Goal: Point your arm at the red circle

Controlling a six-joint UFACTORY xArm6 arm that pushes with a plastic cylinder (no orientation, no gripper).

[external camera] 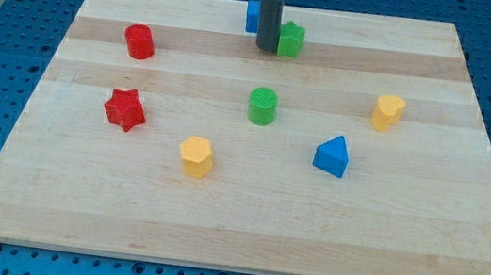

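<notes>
The red circle (139,41) is a short red cylinder standing at the board's upper left. My tip (265,46) rests on the board near the top middle, well to the right of the red circle and apart from it. The tip sits between a blue block (253,16), partly hidden behind the rod, and a green star-like block (291,39) just to its right. It is very close to the green block; contact cannot be told.
A red star (125,108) lies below the red circle. A green cylinder (263,106) stands mid-board. A yellow heart (196,156) (387,111) and a blue triangle (332,157) lie to the right, and a yellow hexagon lower and left of the middle. The wooden board (234,222) sits on a blue table.
</notes>
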